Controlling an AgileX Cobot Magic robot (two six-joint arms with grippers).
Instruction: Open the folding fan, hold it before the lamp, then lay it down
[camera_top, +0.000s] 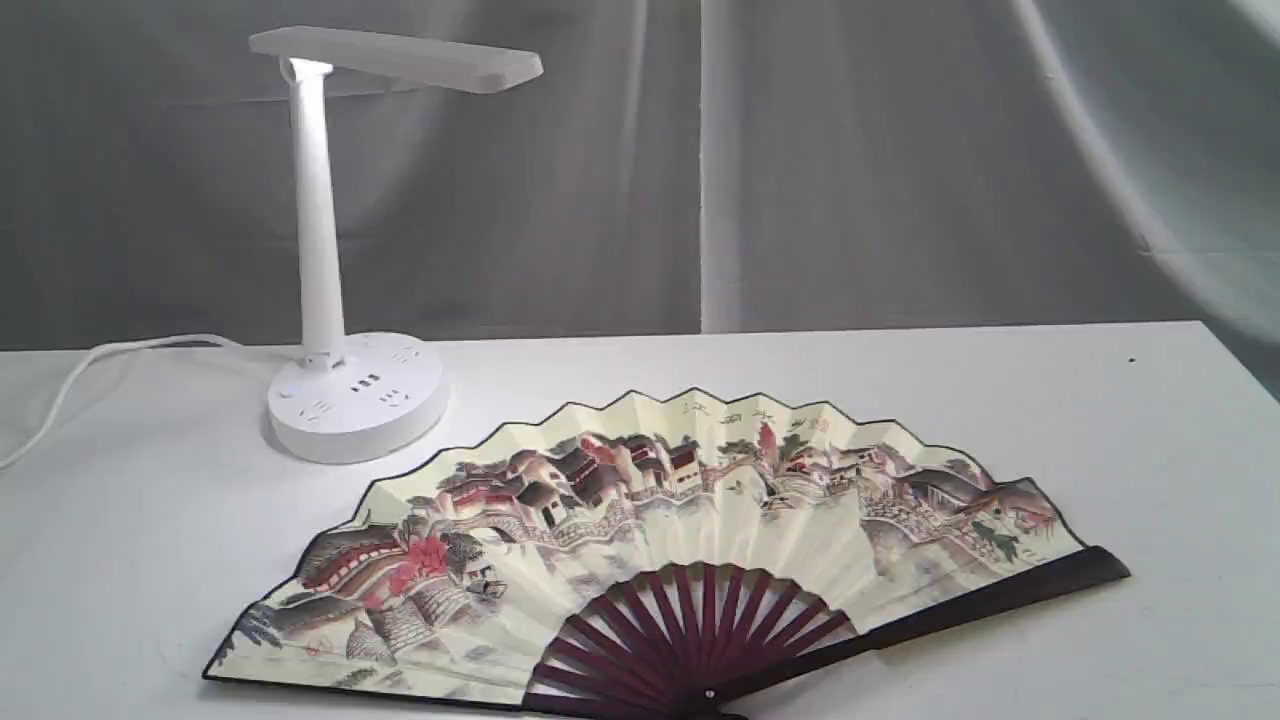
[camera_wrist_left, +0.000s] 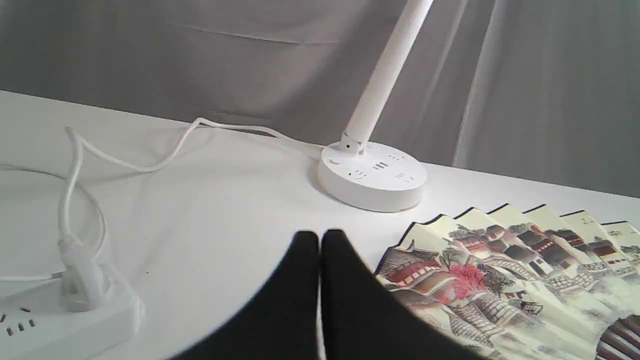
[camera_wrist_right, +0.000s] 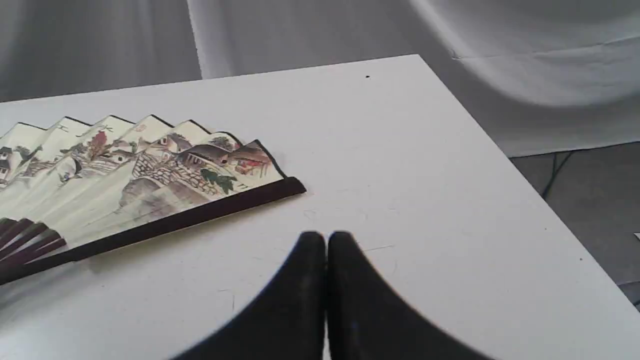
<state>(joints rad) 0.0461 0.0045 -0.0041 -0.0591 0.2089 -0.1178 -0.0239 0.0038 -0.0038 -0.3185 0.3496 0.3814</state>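
my left gripper (camera_wrist_left: 320, 235) and right gripper (camera_wrist_right: 326, 235): jaws pressed together, holding nothing. folding fan (camera_top: 660, 540) spread flat by near edge of worktop (camera_top: 1000, 400). lamp (camera_top: 320, 260) toward far left corner. writing (camera_top: 735, 410) on fan unreadable.

Bright, even light, soft shadows; lamp (camera_top: 318, 230) glows nr hinge.
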